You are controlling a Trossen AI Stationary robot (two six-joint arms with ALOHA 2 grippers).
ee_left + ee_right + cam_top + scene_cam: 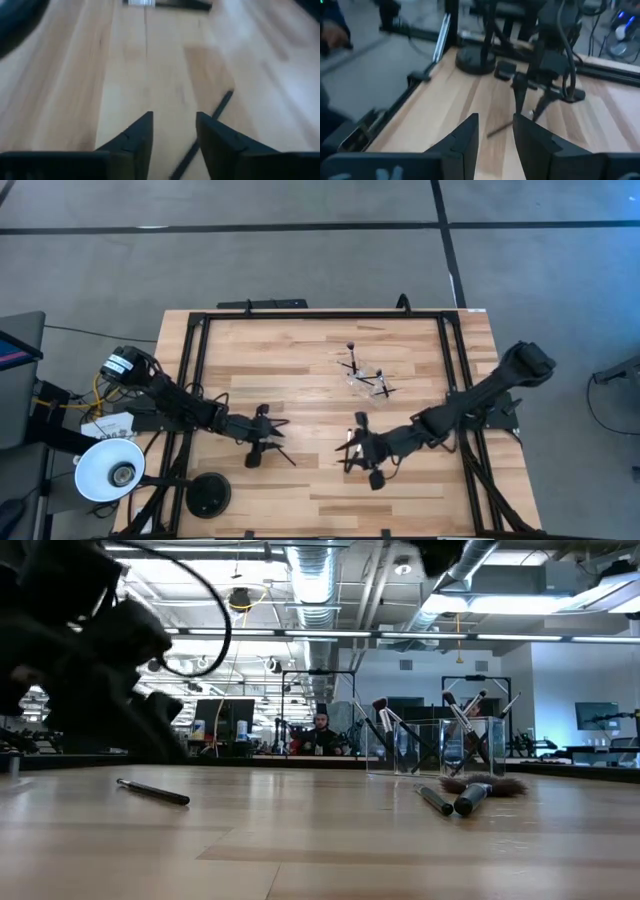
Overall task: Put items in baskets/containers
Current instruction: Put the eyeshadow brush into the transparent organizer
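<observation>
L gripper sits low over the light wooden slatted table w/ black metal frame, its two dark fingers apart w/ bare wood between them, nothing clamped. A slim dark-handled makeup brush lies flat on the table just beside one finger, passing partly under it; can't tell if it touches. In the high view the same brush runs diagonally from the L gripper's tip towards the table's near edge; low view shows it lying flat by the dark blurred arm.

R gripper is near the table's middle, facing the L one, a bit apart from it. Its fingers stand w/ a narrow gap, nothing seen between them; its wrist view looks straight at the L gripper and the brush on the wood under it.

Small clear plastic cup stands beyond the R gripper, well apart from the L one, several thin dark brushes upright or leaning inside. Low view shows a wide fan-shaped brush and one more dark-handled brush lying on the table just in front of the cup.

White round lamp shade and black round base sit on the near side of the L arm at the table's corner
</observation>
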